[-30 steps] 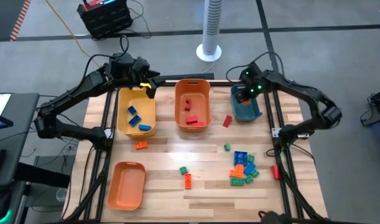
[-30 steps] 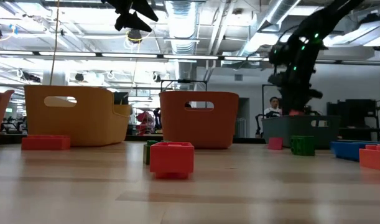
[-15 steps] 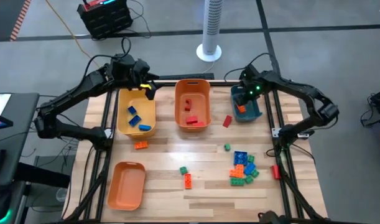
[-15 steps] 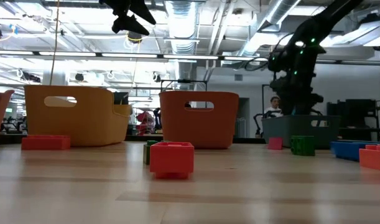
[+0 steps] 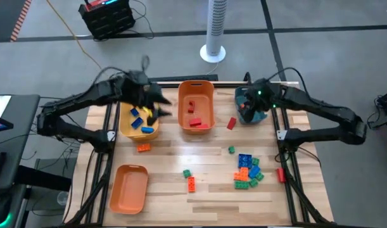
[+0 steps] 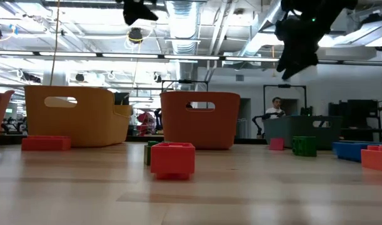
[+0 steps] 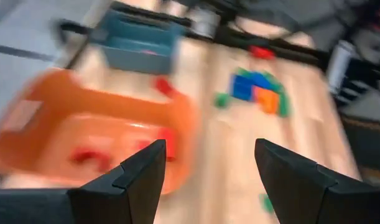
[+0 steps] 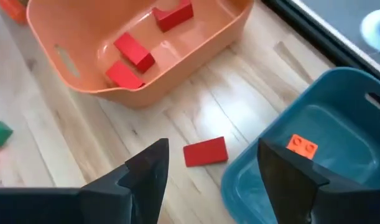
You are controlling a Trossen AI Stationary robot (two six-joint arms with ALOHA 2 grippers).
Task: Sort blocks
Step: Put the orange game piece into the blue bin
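Right gripper (image 8: 207, 180) risen, empty — orange block (image 8: 301, 145) now in teal bin (image 8: 339, 118).

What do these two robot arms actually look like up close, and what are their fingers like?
Both arms are dark, slim and jointed, with black cables running along them. The right arm shows a small green light near its wrist. Each ends in two dark, flat, angular fingers: the left gripper and the right gripper look alike.
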